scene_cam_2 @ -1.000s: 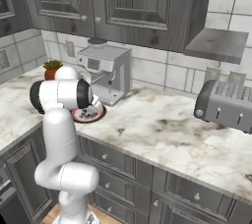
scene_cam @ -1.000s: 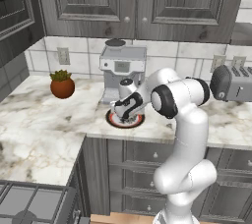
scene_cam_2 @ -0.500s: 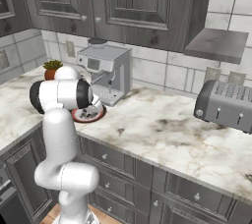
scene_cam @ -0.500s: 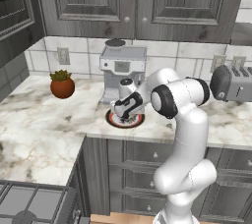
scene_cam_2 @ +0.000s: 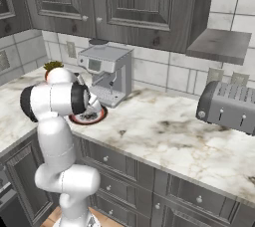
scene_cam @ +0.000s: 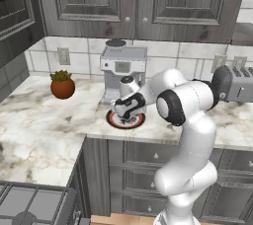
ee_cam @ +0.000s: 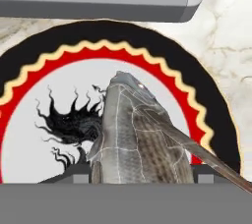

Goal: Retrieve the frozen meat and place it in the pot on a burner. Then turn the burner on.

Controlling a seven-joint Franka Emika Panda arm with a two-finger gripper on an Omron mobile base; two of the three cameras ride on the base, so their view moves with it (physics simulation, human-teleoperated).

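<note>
Gripper (scene_cam: 127, 111) lowered over plate (scene_cam: 124, 121) on marble bench (scene_cam: 44, 120), just in front of coffee machine (scene_cam: 122, 66). Hand view: grey fish (ee_cam: 135, 142), the frozen meat, lay on red-and-black rimmed plate (ee_cam: 59, 70), between the two fingers (ee_cam: 78, 178), which stood partly closed against its sides; contact appeared made, firm hold could not be confirmed. Potted plant (scene_cam: 62, 85) stood well apart to left; toaster (scene_cam_2: 230, 106) far right on bench. Stove grate (scene_cam: 29, 204) lay at lower left.
</note>
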